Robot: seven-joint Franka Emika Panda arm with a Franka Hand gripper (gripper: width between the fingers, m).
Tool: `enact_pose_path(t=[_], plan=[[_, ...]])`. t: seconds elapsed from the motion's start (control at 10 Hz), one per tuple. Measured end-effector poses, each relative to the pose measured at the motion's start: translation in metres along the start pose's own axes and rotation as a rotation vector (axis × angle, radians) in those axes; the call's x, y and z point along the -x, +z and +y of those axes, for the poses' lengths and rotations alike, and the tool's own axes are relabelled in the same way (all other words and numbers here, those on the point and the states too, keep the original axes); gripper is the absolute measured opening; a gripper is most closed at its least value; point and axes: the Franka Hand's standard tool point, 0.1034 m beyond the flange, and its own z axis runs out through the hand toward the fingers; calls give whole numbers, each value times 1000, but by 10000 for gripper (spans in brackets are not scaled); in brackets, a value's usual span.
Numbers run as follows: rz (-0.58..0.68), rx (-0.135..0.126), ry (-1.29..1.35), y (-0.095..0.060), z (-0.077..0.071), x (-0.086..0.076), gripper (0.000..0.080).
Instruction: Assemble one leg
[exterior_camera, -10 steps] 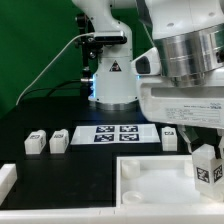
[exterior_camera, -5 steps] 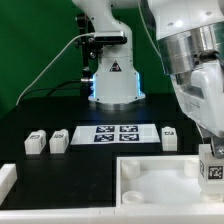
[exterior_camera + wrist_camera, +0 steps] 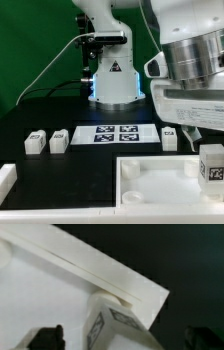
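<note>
Plainly the pincer (image 3: 127,336) is spread wide, its fingers clear of the leg (image 3: 212,166) at the tray's (image 3: 150,176) corner.

We see the marker board (image 3: 118,133) lying before the arm's base (image 3: 112,85), a first leg (image 3: 36,143) and second leg (image 3: 59,141) side by side off its exterior-view left end, a third leg (image 3: 169,137) just beside its right end, and a fourth leg (image 3: 212,165) standing at the right corner of the tray (image 3: 150,188) in front.

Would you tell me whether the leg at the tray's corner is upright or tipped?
Upright: the leg stands on end in a corner of the tray, sides vertical.
</note>
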Motion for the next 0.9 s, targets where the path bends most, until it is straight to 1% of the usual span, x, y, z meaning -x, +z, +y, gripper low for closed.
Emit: enact_pose_path(t=[0.1,0.3,0.4,0.5,0.6,0.7,0.8,0.9], plan=[[6,3,-138,-2,0,-1,638],[7,6,-327,-1,1,-1,647],[5,17,-442,-1,2,-2,647],[5,85,-614,-2,1,-3,649],[26,118,-824,0,-3,-8,649],[26,120,-838,2,-2,-8,649],[27,118,-806,1,-2,-8,588],[27,118,-799,2,-2,-8,588]])
